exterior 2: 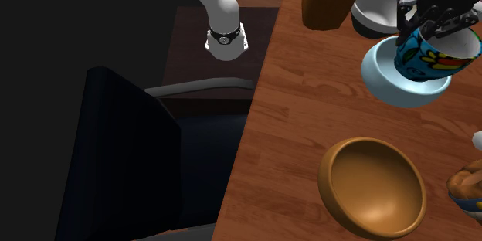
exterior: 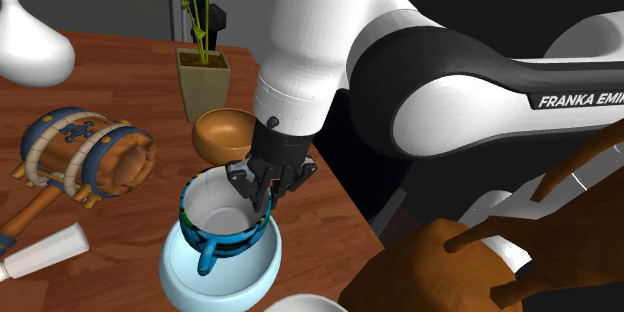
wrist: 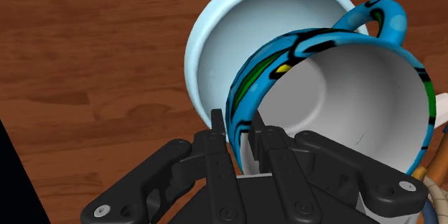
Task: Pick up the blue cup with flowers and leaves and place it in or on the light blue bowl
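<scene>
Table [exterior: 310, 230], brown wood, one; holds all items below

Cup [exterior: 215, 222], one; blue outside with green, yellow and black pattern, white inside, one loop handle; tilted, lower part inside the light blue bowl [exterior: 215, 275], handle over the bowl's rim on the side away from the gripper [exterior: 262, 200]

Light blue bowl, one; under the cup, just beside the wooden bowl [exterior: 222, 132]

Gripper, one, black; fingers [wrist: 215, 122] closed onto the cup's wall at the rim, one outside and one inside, as the wrist view shows; it stands directly above the cup's edge nearest the arm

Wooden bowl, one; between the light blue bowl and the potted plant [exterior: 203, 80]

Potted plant, one; square pot

Barrel-headed mallet [exterior: 85, 155], one; lying at the shoulder view's left

White vase [exterior: 30, 45], one; white cylinder [exterior: 45, 252], one; white bowl [exterior 2: 378, 8], one, just beside the light blue bowl
</scene>
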`<act>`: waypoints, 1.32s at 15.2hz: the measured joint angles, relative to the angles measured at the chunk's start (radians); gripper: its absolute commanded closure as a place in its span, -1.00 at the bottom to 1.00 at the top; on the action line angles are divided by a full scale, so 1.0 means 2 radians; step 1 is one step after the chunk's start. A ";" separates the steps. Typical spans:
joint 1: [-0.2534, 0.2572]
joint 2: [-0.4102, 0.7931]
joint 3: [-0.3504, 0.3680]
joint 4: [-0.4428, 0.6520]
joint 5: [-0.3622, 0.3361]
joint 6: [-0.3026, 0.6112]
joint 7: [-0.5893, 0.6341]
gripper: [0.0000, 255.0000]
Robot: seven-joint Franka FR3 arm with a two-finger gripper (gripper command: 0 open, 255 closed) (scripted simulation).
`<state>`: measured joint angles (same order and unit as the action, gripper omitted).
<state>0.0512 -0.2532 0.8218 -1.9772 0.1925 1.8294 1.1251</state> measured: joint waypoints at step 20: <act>-0.003 0.000 -0.007 0.063 -0.004 -0.063 0.002 -1.00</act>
